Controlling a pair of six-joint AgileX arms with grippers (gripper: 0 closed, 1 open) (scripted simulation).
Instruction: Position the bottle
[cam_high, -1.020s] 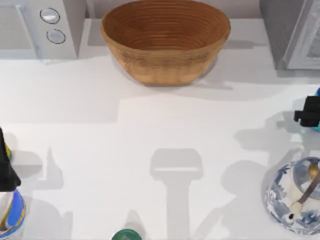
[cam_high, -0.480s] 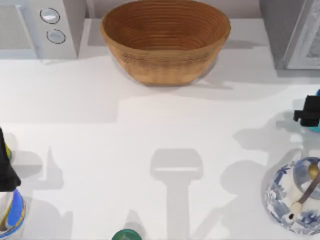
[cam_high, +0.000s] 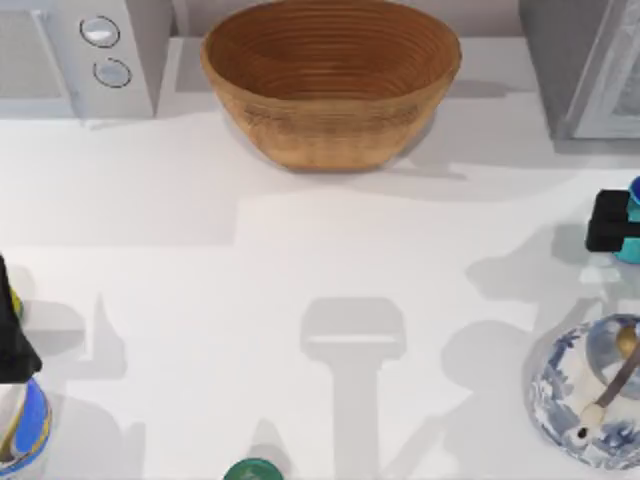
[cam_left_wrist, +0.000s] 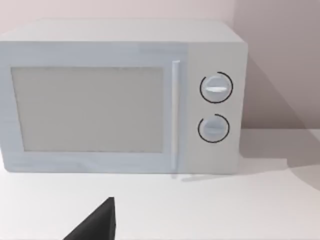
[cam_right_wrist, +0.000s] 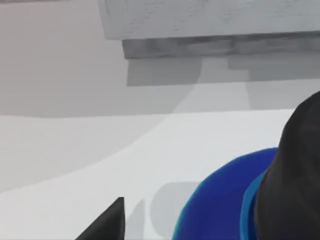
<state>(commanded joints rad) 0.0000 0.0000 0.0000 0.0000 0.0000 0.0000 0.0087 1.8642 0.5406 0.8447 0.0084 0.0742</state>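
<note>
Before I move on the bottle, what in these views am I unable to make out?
- Small cyan bottle with dark blue shoulder: in the top view the right edge cuts it off and the right end effector covers part of it; grip unclear.
- Right wrist view: bottle too close, cut off by the edge.
- Left end effector: one dark tip in the left wrist view.

The bottle (cam_high: 632, 232) is seen at the right edge of the counter (cam_high: 320, 300) in the top view, cut off by the frame so that a cyan body, a dark blue part and something black against its left side are visible. In the right wrist view it (cam_right_wrist: 220, 200) is seen close up, with a dark blue rounded shoulder, a cyan band and a black part beside it.
</note>
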